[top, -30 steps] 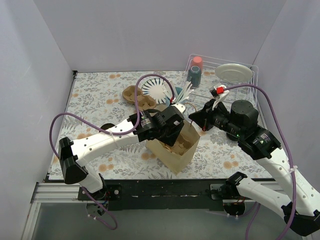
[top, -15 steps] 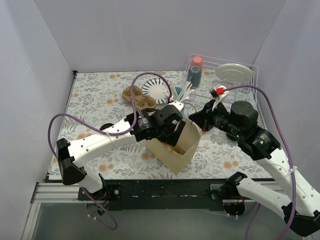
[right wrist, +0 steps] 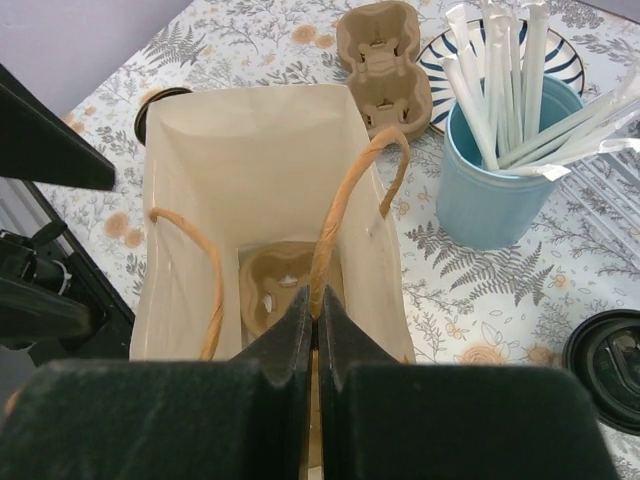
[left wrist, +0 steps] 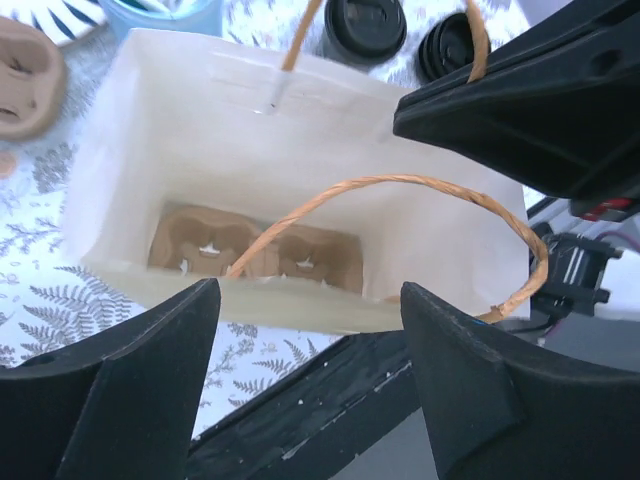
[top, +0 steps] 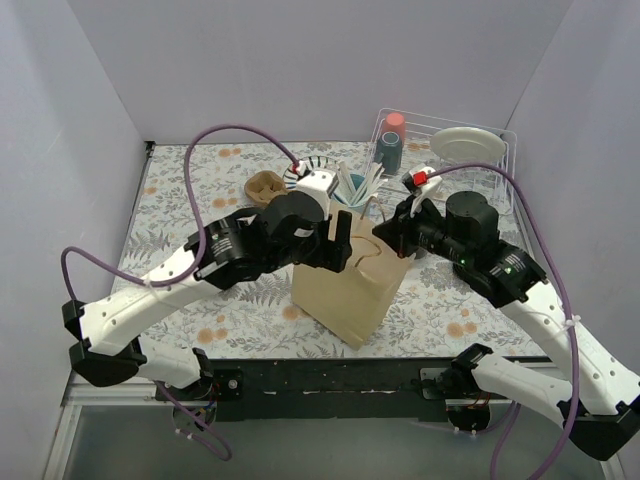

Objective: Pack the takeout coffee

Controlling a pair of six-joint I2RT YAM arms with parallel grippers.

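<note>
Cup carrier [left wrist: 190, 245] lies flat on the floor of the paper bag [top: 345, 290]. Left gripper [left wrist: 308, 295], a second ago reaching down inside the bag, has lifted above its mouth with jaws spread wide and empty. Right gripper [right wrist: 315, 300] pinches one of the bag's handles, closed tight. Carrier looks delivered; that step reads as done.

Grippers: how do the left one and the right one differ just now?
The left gripper is open; the right gripper is shut. The left gripper holds nothing; the right gripper pinches the bag by one handle. The left gripper hangs over the bag's mouth; the right gripper sits at its edge. Both are black and both are at the bag.
</note>
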